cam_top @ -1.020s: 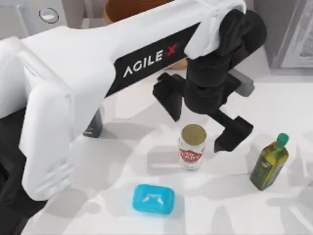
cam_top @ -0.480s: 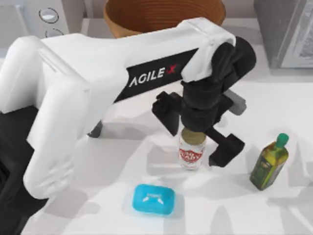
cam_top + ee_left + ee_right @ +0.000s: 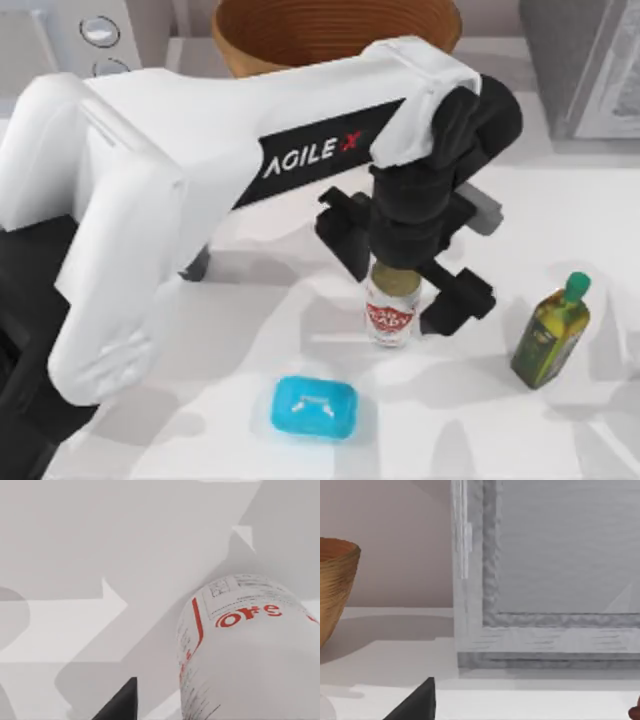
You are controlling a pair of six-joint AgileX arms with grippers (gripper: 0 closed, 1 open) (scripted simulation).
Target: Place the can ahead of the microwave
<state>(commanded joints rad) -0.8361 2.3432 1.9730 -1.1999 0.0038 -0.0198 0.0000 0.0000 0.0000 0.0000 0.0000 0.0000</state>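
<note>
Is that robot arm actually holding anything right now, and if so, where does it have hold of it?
Not yet, as far as shows. The left gripper is open, its fingers straddling the upper part of the can, which stands upright on the table. No grasp is visible.

can [image 3: 390, 312]: glossy printed label | bowl [image 3: 335, 30]: grained wood | soap box [image 3: 314, 407]: glossy plastic

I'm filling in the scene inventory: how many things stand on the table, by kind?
Cans: 1, the can
Oil bottles: 1, the oil bottle
Blue boxes: 1, the blue box
Bowls: 1, the wooden bowl
Appliances: 2, the microwave and the darker appliance
Dark objects: 1, the one partly hidden behind the arm
Total: 7
</note>
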